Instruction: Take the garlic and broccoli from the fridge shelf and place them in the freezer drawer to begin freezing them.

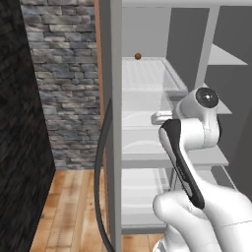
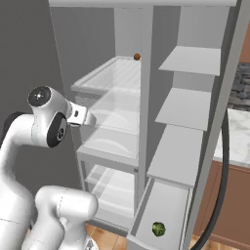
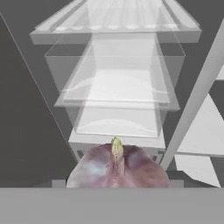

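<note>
Garlic (image 3: 117, 168) sits right at the pincer, tip up

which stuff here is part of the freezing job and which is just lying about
Job:
garlic, close at the gripper
broccoli, already in the freezer drawer
fridge shelf

Lying about:
small orange-brown ball at the back of that shelf
clear bins

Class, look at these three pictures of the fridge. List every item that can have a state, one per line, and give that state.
garlic: held close in front of the hand camera, off the shelf
broccoli: lying in the freezer drawer
freezer drawer: pulled out
fridge shelf: in place, with a small orange-brown ball at its back
clear bins: pushed in
gripper: fingertips hidden by the garlic
</note>
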Robot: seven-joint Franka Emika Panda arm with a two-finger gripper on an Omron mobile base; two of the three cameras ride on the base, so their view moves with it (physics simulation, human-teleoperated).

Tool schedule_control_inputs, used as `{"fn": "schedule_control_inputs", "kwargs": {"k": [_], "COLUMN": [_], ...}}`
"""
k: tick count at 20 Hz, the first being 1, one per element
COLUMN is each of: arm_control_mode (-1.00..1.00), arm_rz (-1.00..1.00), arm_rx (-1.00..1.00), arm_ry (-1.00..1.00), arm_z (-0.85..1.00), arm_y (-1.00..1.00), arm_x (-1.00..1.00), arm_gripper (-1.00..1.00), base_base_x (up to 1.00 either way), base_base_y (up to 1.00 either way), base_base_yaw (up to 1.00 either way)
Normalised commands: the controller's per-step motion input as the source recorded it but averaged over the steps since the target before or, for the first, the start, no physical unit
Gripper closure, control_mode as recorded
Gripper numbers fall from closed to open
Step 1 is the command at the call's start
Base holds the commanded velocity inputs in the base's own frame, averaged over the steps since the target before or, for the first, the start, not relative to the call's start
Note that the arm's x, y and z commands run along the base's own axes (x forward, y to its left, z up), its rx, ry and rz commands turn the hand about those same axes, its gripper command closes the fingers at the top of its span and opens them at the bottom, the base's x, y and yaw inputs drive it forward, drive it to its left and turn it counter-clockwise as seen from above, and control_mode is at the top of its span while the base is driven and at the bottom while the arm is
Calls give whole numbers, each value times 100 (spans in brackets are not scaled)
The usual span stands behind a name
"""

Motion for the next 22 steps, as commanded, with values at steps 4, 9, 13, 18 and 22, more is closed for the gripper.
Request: {"fn": "schedule_control_inputs", "kwargs": {"k": [4,9,13,18,22], "arm_control_mode": [-100,100,100,100,100], "arm_rz": [0,-1,0,0,0], "arm_rx": [0,1,0,0,0], "arm_ry": [2,0,0,0,0], "arm_z": [-25,-1,0,0,0], "arm_y": [0,0,0,0,0], "arm_x": [-55,-12,0,0,0], "arm_gripper": [100,100,100,100,100], "base_base_x": [0,-56,-69,-15,0], "base_base_y": [0,0,0,-36,-51], "base_base_yaw": [0,-21,-35,-33,-28]}}
